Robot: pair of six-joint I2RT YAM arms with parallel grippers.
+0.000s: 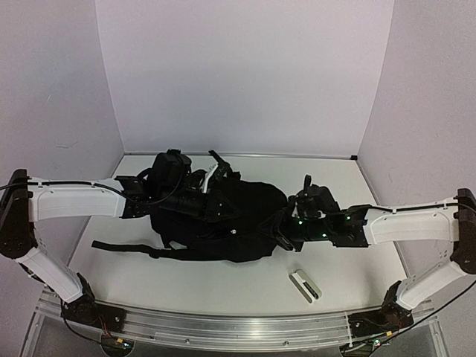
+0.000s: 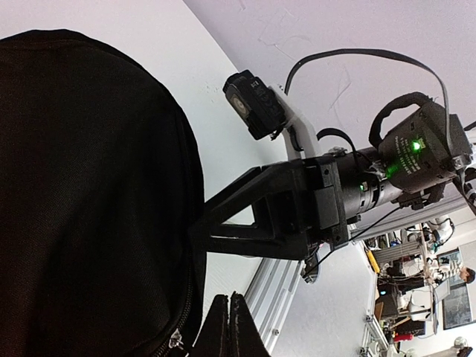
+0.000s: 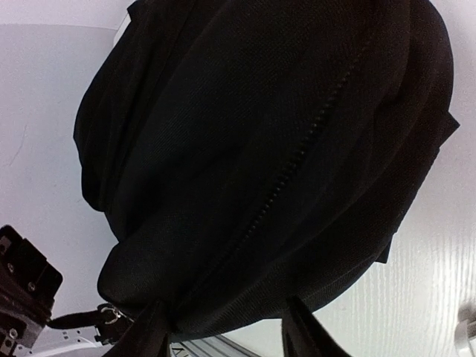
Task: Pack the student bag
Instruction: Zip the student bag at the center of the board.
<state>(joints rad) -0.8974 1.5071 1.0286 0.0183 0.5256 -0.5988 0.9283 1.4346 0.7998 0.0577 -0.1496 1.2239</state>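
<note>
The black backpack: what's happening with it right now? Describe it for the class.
Both arms are at the student bag, which lies on the table. The left gripper is shut beside a zipper pull. The right gripper straddles the bag's end; whether it grips is unclear. A small white item lies outside it.

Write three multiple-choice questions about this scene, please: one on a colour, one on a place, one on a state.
1. What colour is the backpack? A black B red C green
2. Where does the small white item lie? A on the backpack B on the table, apart from the backpack C on a shelf
3. The left gripper is: A wide open B shut C out of view
Answers: 1 A, its fabric is black all over; 2 B, bare table surrounds it; 3 B, its fingers press together.
</note>
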